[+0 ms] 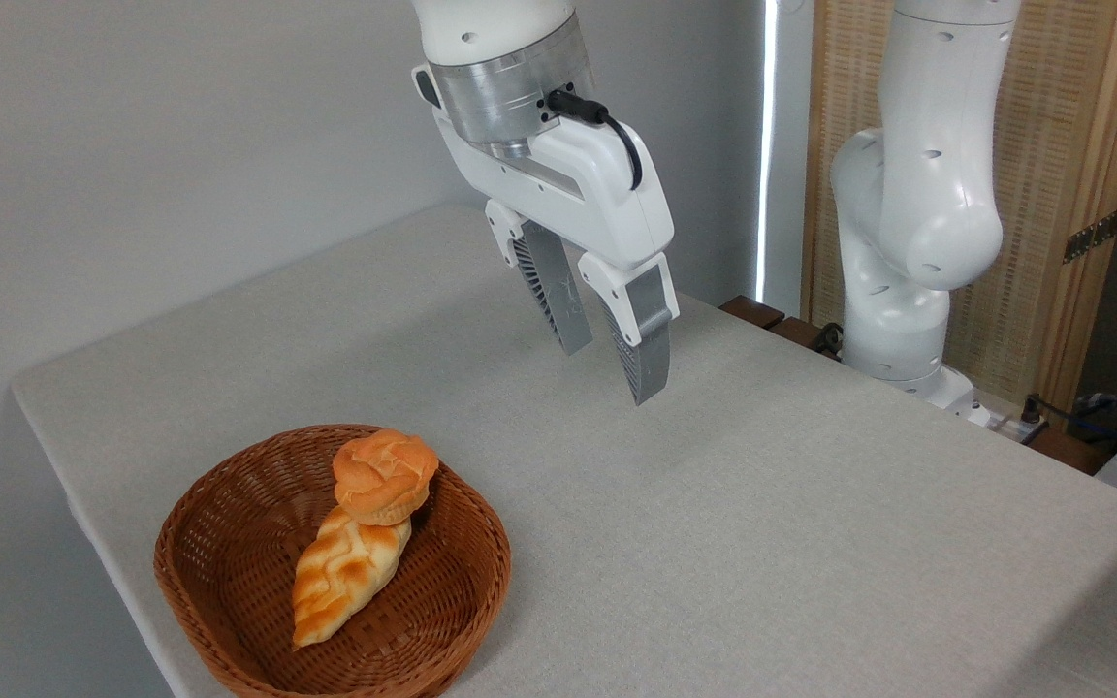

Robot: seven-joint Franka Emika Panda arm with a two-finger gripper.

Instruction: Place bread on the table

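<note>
The bread [384,476], a small round orange-golden bun with a knotted top, rests in the brown wicker basket [229,553] at the front left of the table [714,523], leaning on a longer braided loaf [345,572]. My gripper [612,366] hangs above the table's middle, up and to the right of the basket, well clear of the bread. Its two grey ribbed fingers stand apart with nothing between them.
The arm's white base column [908,213] stands at the table's far right edge. A grey wall runs behind and to the left. Cables and dark items lie off the table at the right.
</note>
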